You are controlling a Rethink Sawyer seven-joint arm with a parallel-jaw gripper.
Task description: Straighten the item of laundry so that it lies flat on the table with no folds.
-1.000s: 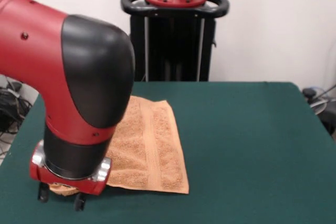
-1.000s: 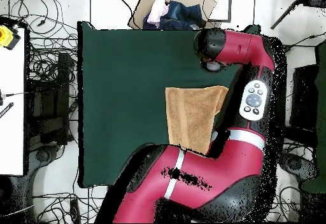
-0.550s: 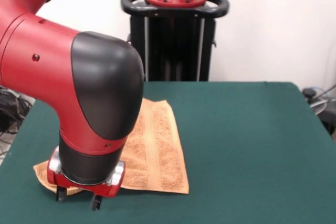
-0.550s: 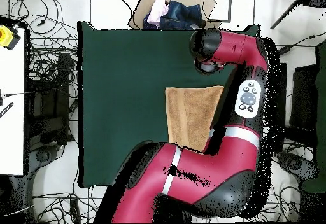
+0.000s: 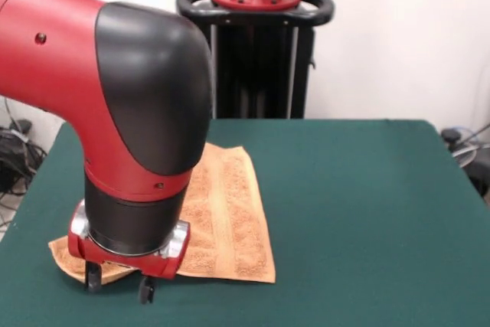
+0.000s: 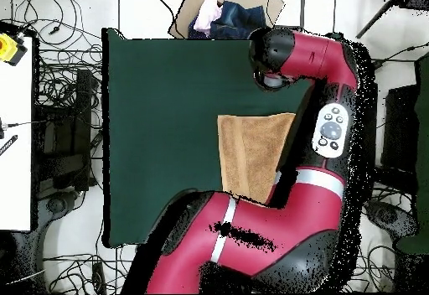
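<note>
The orange-tan towel [image 5: 226, 216] lies on the green table [image 5: 367, 189], left of centre in the front view. A woven band runs along its length. Its near left corner [image 5: 65, 254] pokes out flat beside the gripper. My gripper [image 5: 119, 285] hangs just above the table at that near left edge, its two black fingers apart with nothing clamped between them. The arm's big elbow hides the towel's left part. In the overhead view the towel [image 6: 251, 153] shows as a tan rectangle on the table [image 6: 159, 99], with its right side under the arm; the gripper is hidden there.
The black pedestal column [image 5: 255, 51] stands behind the table. In the overhead view, a cardboard box of clothes [image 6: 226, 15] sits beyond the table's top edge, cables [image 6: 67, 99] cover the floor at left, and a white bench [image 6: 12, 141] lies further left.
In the front view the gripper has shifted right and lifted a little. The towel's near left corner, earlier hidden behind the gripper, now shows to its left.
</note>
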